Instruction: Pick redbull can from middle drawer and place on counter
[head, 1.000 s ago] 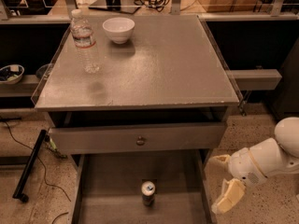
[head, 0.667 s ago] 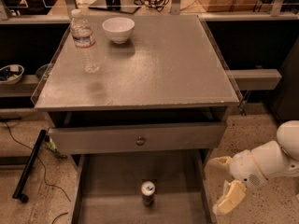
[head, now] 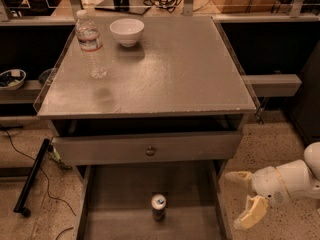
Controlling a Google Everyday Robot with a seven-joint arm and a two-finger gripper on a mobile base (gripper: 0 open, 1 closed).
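While the redbull can (head: pixel 158 207) stands upright, top up, in the middle drawer (head: pixel 119 200), the hand (head: pixel 243 196) hangs open nearby.

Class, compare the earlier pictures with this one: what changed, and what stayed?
The open two-finger gripper sank very slightly, right of the wide grey-brown middle drawer, grasping nothing. The small blue-and-silver redbull can, clear plastic water bottle and white bowl stayed put.
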